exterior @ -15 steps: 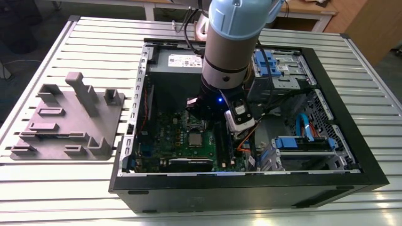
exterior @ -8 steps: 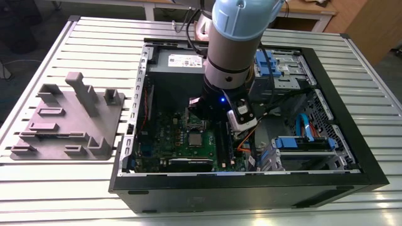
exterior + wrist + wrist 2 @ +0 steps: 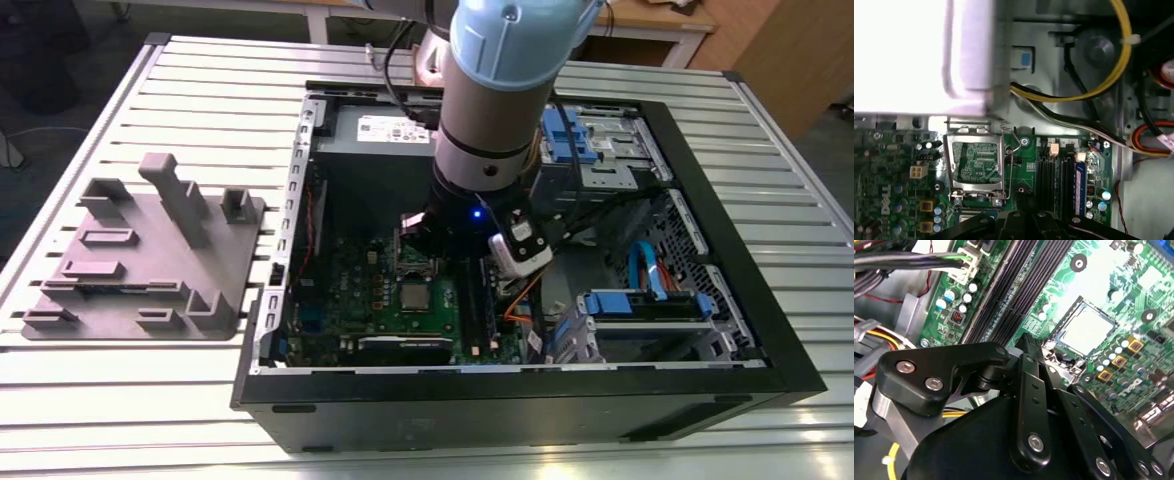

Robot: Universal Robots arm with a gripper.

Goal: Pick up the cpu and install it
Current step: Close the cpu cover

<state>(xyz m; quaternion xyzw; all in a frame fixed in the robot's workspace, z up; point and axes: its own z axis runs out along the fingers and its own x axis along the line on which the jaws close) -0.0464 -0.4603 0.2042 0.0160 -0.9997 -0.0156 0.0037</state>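
Exterior view first: the arm (image 3: 501, 90) reaches down into the open computer case (image 3: 534, 405) on the slatted table (image 3: 160, 420), its wrist low over the green motherboard (image 3: 334, 290). The cpu (image 3: 418, 294) lies as a small silvery square on the board, just beside where the arm ends. It looks to be sitting in its socket rather than being carried. The grey fixture (image 3: 147, 260) stands well apart, outside the case.

Second wrist view: the gripper (image 3: 1026, 342) hangs near the memory slots (image 3: 1019, 285), apart from the cpu (image 3: 1088, 331), which rests inside the socket frame. I see nothing carried by it, and I cannot tell from here whether it is clenched or released.

First wrist view: the socket's load plate (image 3: 976, 160) stands raised with its lever (image 3: 1010, 165) unlatched. What I take for an edge of the cpu (image 3: 976, 215) peeps out below it. Yellow cables (image 3: 1104, 85) loop close by.

My worry is that the chip is not clamped down. With the plate up, a small nudge from the gripper could shift it in the socket. If it sits skewed, any pressing could bend the contacts beneath. The raised plate and thin lever also stand right where the gripper works, so a careless sideways move might catch them. In a case this crowded, the loose cables could snag the wrist.
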